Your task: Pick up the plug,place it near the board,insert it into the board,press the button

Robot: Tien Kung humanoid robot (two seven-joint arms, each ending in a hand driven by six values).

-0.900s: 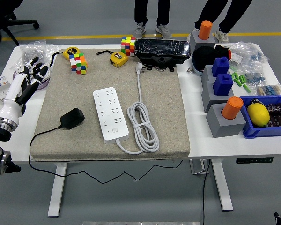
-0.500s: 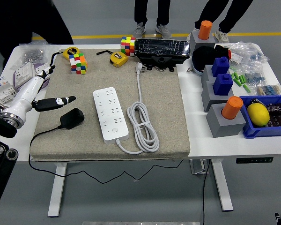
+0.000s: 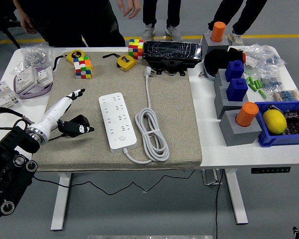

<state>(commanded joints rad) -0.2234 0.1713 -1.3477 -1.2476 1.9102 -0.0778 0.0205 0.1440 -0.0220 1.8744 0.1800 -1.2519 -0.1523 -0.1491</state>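
Fingers (image 3: pixel 75 94) spread over plug (image 3: pixel 78 121), possibly touching; board (image 3: pixel 117 121) beside.

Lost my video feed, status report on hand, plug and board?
Left hand over black plug, fingers open. White power strip board right of it. Path clear.

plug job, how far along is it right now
Early stage; nothing is finished yet. In hand: the left hand has reached over the black plug on the grey mat, fingers spread around it, but a firm grasp is not evident. Left: lifting the plug, placing it near the white power strip, inserting it into an empty socket, and pressing the strip's button.
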